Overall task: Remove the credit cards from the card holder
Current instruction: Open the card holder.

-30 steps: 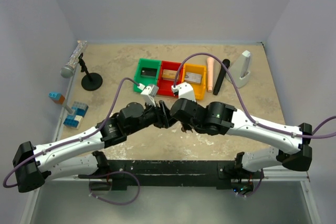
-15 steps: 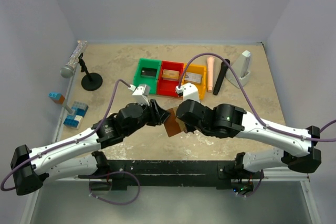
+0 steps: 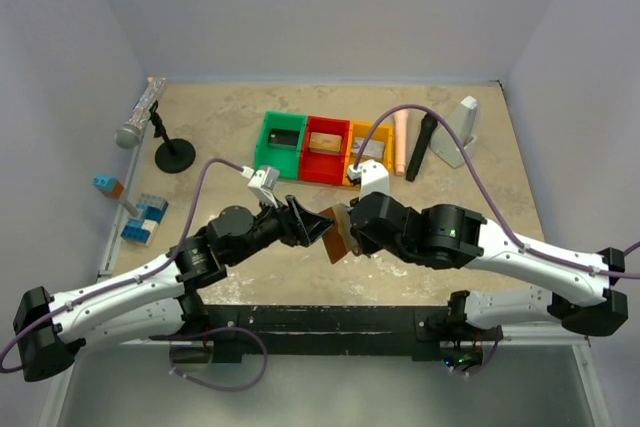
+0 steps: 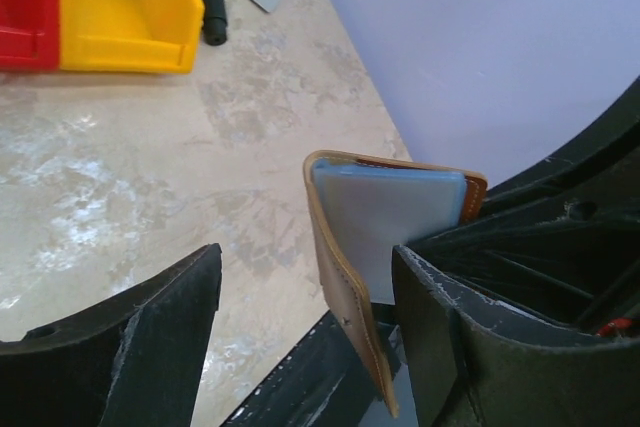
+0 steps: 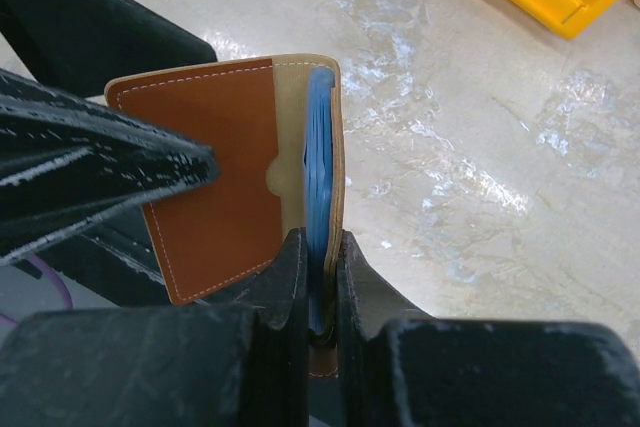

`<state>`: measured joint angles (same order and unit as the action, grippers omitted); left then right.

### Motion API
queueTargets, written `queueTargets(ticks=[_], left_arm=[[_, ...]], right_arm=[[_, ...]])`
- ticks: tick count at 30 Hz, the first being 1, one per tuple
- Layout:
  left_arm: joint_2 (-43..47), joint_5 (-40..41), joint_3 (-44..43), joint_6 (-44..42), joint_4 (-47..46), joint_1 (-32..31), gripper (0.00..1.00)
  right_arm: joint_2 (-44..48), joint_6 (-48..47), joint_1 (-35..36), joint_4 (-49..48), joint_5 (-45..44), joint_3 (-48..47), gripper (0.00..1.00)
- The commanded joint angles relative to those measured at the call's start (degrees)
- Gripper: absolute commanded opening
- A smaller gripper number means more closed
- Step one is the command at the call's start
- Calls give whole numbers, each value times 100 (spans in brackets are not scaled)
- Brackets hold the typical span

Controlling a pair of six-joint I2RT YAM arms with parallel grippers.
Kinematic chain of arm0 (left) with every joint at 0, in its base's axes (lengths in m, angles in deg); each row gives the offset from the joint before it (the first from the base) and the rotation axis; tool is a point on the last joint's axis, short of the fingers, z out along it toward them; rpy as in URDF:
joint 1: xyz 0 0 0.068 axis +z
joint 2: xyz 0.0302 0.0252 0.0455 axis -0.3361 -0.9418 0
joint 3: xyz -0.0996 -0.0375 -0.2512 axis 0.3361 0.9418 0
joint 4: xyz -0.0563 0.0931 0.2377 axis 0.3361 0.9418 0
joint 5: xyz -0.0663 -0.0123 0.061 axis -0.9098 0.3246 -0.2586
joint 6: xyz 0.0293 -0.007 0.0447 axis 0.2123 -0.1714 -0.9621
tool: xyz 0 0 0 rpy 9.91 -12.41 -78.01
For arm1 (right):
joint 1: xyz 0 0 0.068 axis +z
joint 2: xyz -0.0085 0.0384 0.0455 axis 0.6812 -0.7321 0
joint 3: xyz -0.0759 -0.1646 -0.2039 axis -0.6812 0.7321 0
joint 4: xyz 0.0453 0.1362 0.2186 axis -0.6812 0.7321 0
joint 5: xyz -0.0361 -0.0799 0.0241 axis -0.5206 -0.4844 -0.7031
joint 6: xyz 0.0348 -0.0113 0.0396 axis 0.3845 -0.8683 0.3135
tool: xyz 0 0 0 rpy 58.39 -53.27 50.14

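Observation:
My right gripper (image 5: 320, 247) is shut on one leaf of the brown card holder (image 5: 215, 197) and holds it on edge above the table. The blue lining (image 5: 320, 147) shows at the pinched leaf. The holder (image 3: 335, 232) hangs between the two wrists. My left gripper (image 4: 308, 267) is open, its fingers on either side of the holder's brown leaf (image 4: 345, 287). The grey-blue inner face (image 4: 390, 217) is turned toward it. I cannot tell whether a card sits inside. Small box-like things lie in the bins: dark (image 3: 284, 137), tan (image 3: 326, 142), silvery (image 3: 372, 150).
Green (image 3: 266, 152), red (image 3: 325, 169) and yellow (image 3: 356, 172) bins stand in a row behind the grippers. A peach cylinder (image 3: 401, 142), a black marker (image 3: 420, 147) and a grey stand (image 3: 462, 132) are at the right. A microphone (image 3: 140, 115) and blue blocks (image 3: 142, 219) are at the left.
The right gripper kept the card holder about where it was. The left arm drew back to the left, and its jaws closed partway and then opened wider. The holder's leaves now stand apart.

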<state>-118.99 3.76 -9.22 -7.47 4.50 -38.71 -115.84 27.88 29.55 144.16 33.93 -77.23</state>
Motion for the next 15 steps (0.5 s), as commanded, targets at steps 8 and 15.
queueTargets(ticks=[8,15], left_arm=[[-277,-656,91,166,-724,8,50],[-145,-664,162,-1,-698,8,23]], right_arm=[[480,92,28,-917,301,324,0],[858,-163,20,-1595,767,659,0]])
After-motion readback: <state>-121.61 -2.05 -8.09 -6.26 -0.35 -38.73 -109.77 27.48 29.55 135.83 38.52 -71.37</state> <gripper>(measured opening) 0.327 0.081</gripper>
